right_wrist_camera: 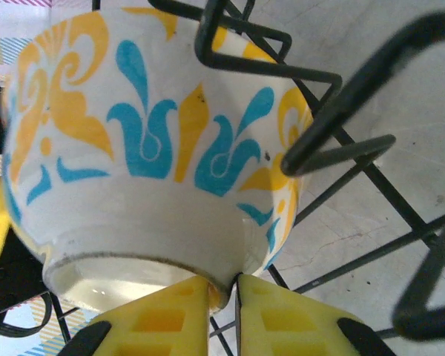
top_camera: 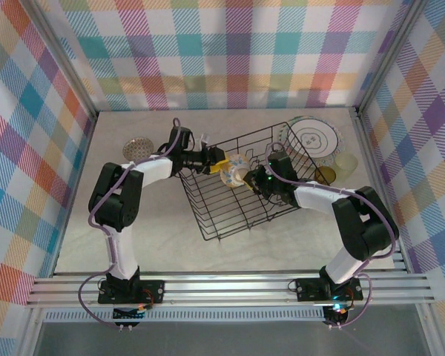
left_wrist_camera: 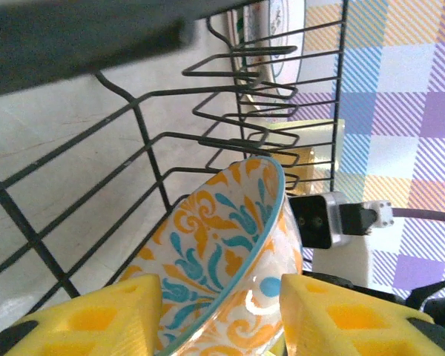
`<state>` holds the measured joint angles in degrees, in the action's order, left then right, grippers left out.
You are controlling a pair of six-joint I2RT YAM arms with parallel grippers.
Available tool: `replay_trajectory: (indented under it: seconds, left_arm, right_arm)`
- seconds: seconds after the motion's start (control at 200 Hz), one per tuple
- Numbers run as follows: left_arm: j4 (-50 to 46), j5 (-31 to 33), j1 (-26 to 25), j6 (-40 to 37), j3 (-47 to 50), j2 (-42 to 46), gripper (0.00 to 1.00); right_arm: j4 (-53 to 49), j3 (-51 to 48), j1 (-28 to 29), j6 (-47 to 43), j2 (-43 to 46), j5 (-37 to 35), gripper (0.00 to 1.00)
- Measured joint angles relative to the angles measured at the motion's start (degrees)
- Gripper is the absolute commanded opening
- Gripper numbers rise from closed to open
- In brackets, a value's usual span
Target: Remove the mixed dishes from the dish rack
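Right pincer [right_wrist_camera: 223,295] on foot of bowl [right_wrist_camera: 152,159]

The dish rack [top_camera: 230,215] sits mid-desk [top_camera: 156,245], turned at an angle. A patterned bowl [top_camera: 233,172] lies inside its far left part, between the left gripper [top_camera: 217,159] on its left and the right gripper [top_camera: 252,180] on its right. A plate [top_camera: 319,137] lies at the rack's far right corner, with two cups [top_camera: 346,163] just right of the rack. A small round dish [top_camera: 136,148] sits far left on the desk.

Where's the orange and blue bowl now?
Top view: the bowl is left of centre in the black wire dish rack, between the left gripper and the right gripper pinching its foot.
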<state>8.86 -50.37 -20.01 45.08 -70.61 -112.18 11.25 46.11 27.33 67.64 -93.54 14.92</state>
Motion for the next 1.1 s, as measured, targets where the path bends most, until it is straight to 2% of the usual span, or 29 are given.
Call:
replay_trajectory:
  seconds: [0.235,0.52,0.855,1.1]
  left_arm:
    - [0.46,-0.68,-0.07,0.07,1.16,0.94,0.4]
    - [-4.5,-1.11,-0.37,-7.58,0.59,1.68,0.35]
    - [-6.86,-3.28,-0.31,-15.32,0.24,1.68,0.35]
    - [-11.34,-5.14,-0.13,-23.1,-1.27,1.68,0.28]
  right_arm:
    - [-1.97,0.63,-0.07,-1.68,0.0,0.63,0.17]
    - [-3.41,1.29,-0.66,-2.56,-0.17,2.14,0.18]
    - [-5.25,2.78,-2.32,-4.35,-1.31,6.67,0.19]
    - [-6.82,4.09,-3.54,-5.79,-2.49,10.25,0.19]
